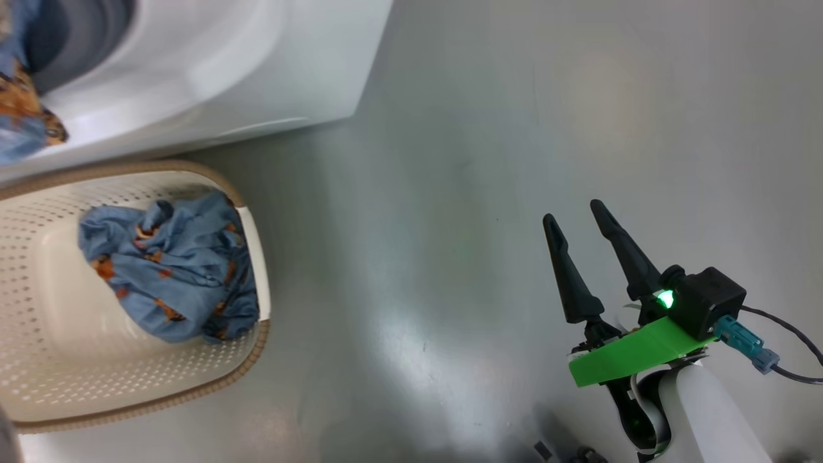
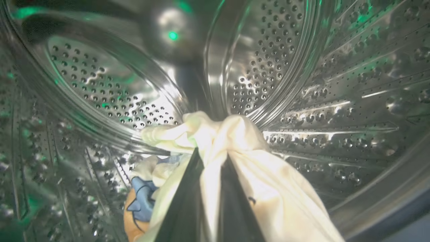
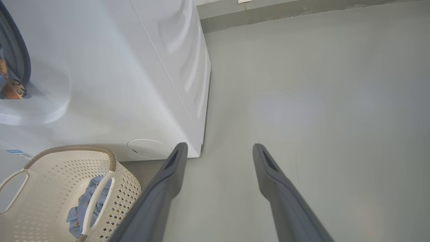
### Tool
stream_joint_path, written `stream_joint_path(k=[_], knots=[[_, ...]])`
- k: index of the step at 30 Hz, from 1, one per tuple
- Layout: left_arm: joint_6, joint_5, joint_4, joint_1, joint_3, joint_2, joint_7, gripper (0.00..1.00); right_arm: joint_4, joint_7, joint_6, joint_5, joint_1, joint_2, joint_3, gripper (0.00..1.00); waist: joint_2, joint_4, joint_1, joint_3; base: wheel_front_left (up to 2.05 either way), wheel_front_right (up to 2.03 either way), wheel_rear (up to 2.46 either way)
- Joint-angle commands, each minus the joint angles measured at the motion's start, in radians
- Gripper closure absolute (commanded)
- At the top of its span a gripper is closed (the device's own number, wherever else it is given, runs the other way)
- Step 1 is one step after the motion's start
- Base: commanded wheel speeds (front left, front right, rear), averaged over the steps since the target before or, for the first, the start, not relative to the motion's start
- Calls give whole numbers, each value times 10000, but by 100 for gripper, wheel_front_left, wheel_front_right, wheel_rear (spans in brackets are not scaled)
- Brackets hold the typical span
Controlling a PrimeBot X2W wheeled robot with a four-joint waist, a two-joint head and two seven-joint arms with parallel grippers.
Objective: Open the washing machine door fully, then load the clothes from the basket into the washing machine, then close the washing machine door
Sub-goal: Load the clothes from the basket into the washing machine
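Currently, cream garment [image 2: 268, 188]: soft, light, limp; ctr-bottom, inside drum [image 2: 302, 67], left gripper [image 2: 211, 156] jaws clamped on it. Blue garment [image 1: 173, 270]: in basket [image 1: 38, 276], lower left; prob. best pinched at raised fold. Right gripper [image 1: 573, 212] jaws apart.

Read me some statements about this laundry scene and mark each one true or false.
1. The left pincer is inside the drum, shut on a cream garment. True.
2. The basket is empty. False: a blue garment lies in it.
3. The right pincer holds a garment. False: it is open and empty above the floor.
4. The basket stands right beside the washing machine. True.
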Motion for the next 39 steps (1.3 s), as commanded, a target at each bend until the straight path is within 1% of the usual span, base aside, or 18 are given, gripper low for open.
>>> stream_joint_path(k=[1, 7, 12, 14, 16, 19, 24, 25, 27, 33, 39], knots=[[128, 291, -580, -389, 52, 699, -57, 100, -217, -49, 98, 66, 69, 48, 299, 0, 0, -321, 0, 390, 0, 0, 0], [611, 812, -2445, -553, 87, 1007, -62, 100, -229, -49, 98, 189, 48, 117, 463, 0, 0, -467, 0, 684, 0, 0, 0], [837, 995, -3834, -273, 137, 1018, -63, 100, -207, -49, 98, 174, -5, 140, 492, 0, 0, -446, 0, 793, 0, 0, 0], [908, 954, -4139, -113, 209, 956, -63, 100, -200, -49, 98, 177, -33, 146, 517, 0, 0, -420, 0, 816, 0, 0, 0], [917, 946, -4273, 39, 223, 910, -63, 100, -187, -49, 98, 178, -76, 150, 532, 0, 0, -386, 0, 837, 0, 0, 0], [934, 852, -4094, 323, 307, 796, -63, 100, -150, -49, 98, 170, -112, 154, 559, 0, 0, -334, 0, 787, 0, 0, 0], [843, 556, -2691, 426, 435, 592, -64, 100, -68, -49, 98, 165, -142, 158, 551, 0, 0, -250, 0, 707, 0, 0, 0], [813, 471, -2341, 339, 471, 560, -64, 98, -49, -49, 98, 162, -139, 158, 560, 0, 0, -236, 0, 687, 0, 0, 0], [759, 447, -1947, 114, 464, 575, -64, 0, -25, -49, 98, 161, -143, 159, 570, 0, 0, -207, 0, 682, 0, 0, 0], [624, 324, -1214, -140, 452, 455, -64, 0, 38, -49, 98, 171, -182, 161, 513, 0, 0, -82, 0, 559, 0, 0, 0], [529, 305, -777, -189, 357, 330, -64, 0, 91, -49, 98, 173, -238, 162, 504, 0, 0, 22, 0, 357, 0, 0, 0]])
